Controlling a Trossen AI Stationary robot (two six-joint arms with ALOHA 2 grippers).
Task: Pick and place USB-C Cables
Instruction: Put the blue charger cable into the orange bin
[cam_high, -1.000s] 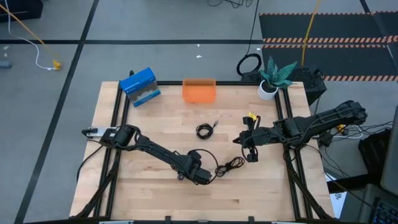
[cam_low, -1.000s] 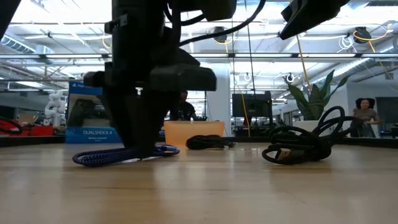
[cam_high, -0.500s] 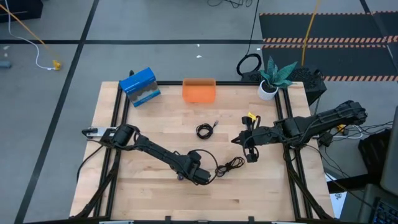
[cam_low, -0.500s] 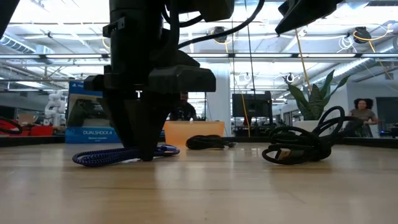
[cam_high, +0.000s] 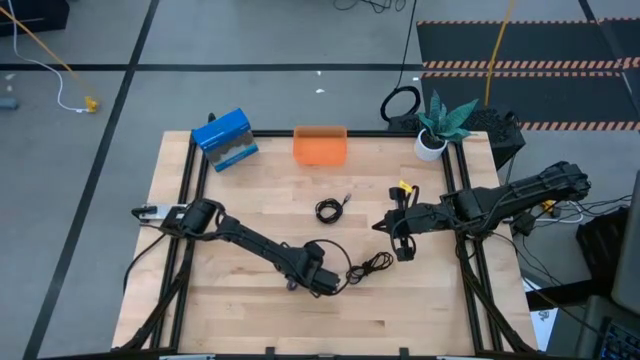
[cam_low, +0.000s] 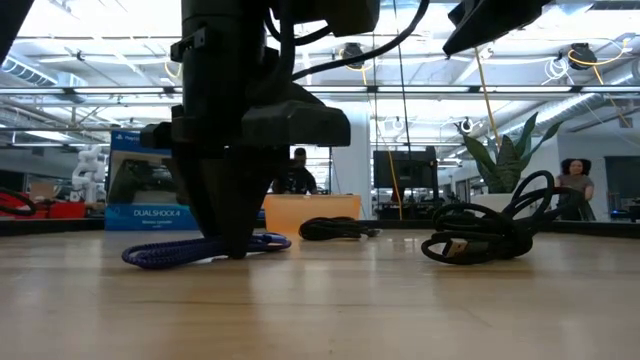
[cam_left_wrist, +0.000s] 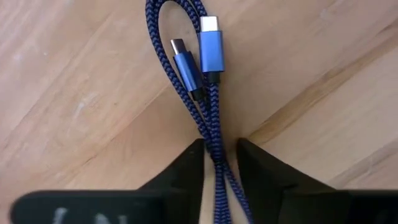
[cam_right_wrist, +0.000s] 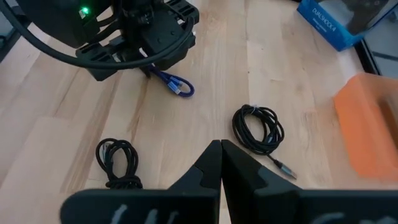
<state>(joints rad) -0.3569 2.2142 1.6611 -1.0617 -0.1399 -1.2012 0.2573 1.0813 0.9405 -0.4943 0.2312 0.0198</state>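
Observation:
The purple-blue cable (cam_left_wrist: 208, 93) lies on the wood under my left gripper (cam_left_wrist: 219, 158), which is closing on it near the table's middle front (cam_high: 315, 280). Both of its plugs show beyond the fingers. In the low view the cable (cam_low: 200, 250) rests flat on the table. The black round coil (cam_high: 327, 210) and the black loose tangle (cam_high: 372, 265) lie untouched on the table. My right gripper (cam_right_wrist: 221, 149) is shut and hovers above the table, right of the tangle (cam_right_wrist: 118, 160) and the coil (cam_right_wrist: 258, 129). My left gripper has the purple-blue cable's two crossing strands (cam_left_wrist: 214, 146) between its fingers, a little behind the plugs. The fingers come from above, pointing down, and stand across the strands. The cable lies on the table, its loop (cam_low: 150, 255) and plug end flat on the wood.
An orange bin (cam_high: 320, 145) stands at the table's far edge. A blue DualShock box (cam_high: 225, 138) sits at the far left and a potted plant (cam_high: 440, 125) at the far right corner. Bare wood lies near the front edge and on the left.

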